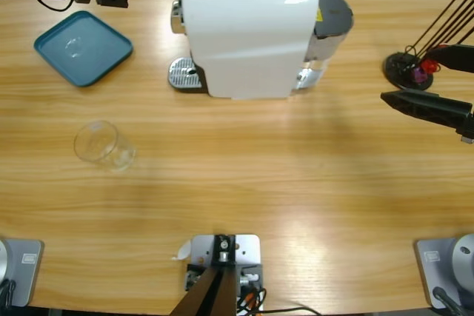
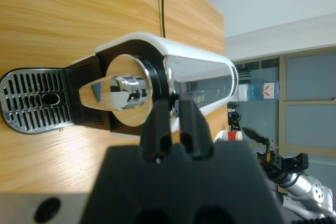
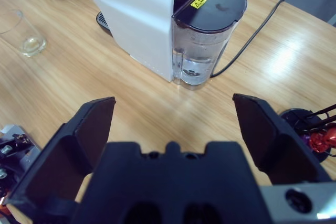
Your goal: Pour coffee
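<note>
Nearest, on the right gripper: matte black, wedge-shaped fingers spread wide apart, clasping nothing and touching nothing, hung above bare table of pale, straight-grained wood. Just to one side, a round black stand with thin black wire rods and a few shiny purple and red capsules at its foot. Further along, the rounded clear water tank with a dark grey lid and a yellow label, fixed to the back of the coffee machine, a smooth, glossy white block with soft corners. A black cable trailing from behind the tank across the wood.

On the left gripper: two slim black jaws drawn almost together, only a sliver between them, nothing seen pinched there. Tips right at the front edge of the machine's mirror-bright silver top; cannot tell whether actually touching. Beyond the tips, a chrome spout set in a round black collar, and beneath it a slotted metal drip grate, oval, ribbed and bare.

Well apart from the machine, on its spout side, a clear glass tumbler, upright on the wood, thin-walled, with only a pale film at its bottom. Cannot tell any dark coffee in it, at the spout or on the grate. Farthest, a teal square tray with rounded corners and a raised rim, lying flat near the left arm.
</note>
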Available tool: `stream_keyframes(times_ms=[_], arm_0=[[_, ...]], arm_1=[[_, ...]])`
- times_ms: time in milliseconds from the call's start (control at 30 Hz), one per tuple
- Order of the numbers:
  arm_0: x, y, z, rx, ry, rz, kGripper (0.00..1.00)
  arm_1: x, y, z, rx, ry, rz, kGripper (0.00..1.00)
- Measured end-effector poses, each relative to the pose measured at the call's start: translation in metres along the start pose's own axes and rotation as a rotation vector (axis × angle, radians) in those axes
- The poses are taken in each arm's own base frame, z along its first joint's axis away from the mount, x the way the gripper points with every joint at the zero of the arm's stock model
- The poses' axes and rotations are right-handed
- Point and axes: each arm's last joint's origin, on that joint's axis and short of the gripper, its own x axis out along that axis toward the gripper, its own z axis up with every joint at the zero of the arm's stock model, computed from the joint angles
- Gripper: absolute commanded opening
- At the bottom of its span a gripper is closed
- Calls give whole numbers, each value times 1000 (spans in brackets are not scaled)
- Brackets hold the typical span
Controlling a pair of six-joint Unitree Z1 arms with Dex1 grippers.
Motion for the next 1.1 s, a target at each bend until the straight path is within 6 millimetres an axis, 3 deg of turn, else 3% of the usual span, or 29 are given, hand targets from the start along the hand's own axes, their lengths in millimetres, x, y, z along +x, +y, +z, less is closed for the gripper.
stream_keyframes(times_ms=[567, 600, 733, 833, 867, 933, 967, 1000, 1100], arm_0=[[-1, -4, 3, 43, 4, -54, 0], [-3, -9, 6, 52, -3, -68, 0], [-17, -61, 13, 133, -25, -212, 0], [-20, -71, 15, 131, -17, -206, 0], [-22, -74, 16, 130, -12, -200, 175], [-24, -80, 18, 147, -3, -191, 746], [-26, -86, 18, 176, -2, -194, 922], [-27, -91, 18, 209, 0, -200, 976], [-26, -100, 11, 372, -13, -185, 987]], arm_1=[[0, 0, 0, 0, -1, 0, 987], [0, 0, 0, 0, -1, 0, 987], [0, 0, 0, 0, -1, 6, 987], [0, 0, 0, 0, -3, 10, 987], [0, 1, 0, 0, -5, 11, 987], [0, 1, 0, 0, -7, 11, 983], [0, 1, 0, 0, -7, 11, 986], [0, 1, 0, 0, -8, 11, 987], [1, 0, -1, 0, -6, 5, 982]])
